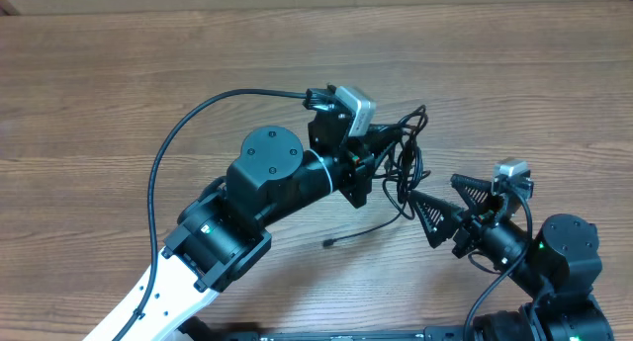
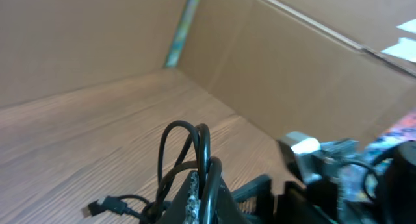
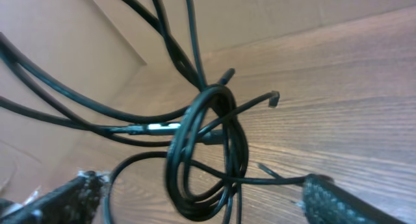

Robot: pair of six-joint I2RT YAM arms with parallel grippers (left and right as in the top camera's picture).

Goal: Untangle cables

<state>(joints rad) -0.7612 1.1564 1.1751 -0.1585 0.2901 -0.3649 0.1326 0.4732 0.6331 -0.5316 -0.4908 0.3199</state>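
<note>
Gripping the cables (image 1: 406, 155) just right of the frame's middle in the overhead view, the left gripper (image 1: 384, 151) has its fingers closed on the tangle. From the left wrist camera, black loops (image 2: 188, 146) rise above those shut fingers (image 2: 194, 193), and a small plug (image 2: 97, 208) hangs above the wooden table (image 1: 99, 84) at lower left. One strand trails down and left of the bundle to a plug end (image 1: 327, 243). The right gripper (image 1: 435, 189) sits just to the lower right of the tangle, fingers spread wide and holding nothing. Its own camera shows the knotted loops (image 3: 208, 139) at mid-frame, between the two parted fingers (image 3: 338, 199). A cardboard wall (image 2: 292, 68) stands behind the table.
</note>
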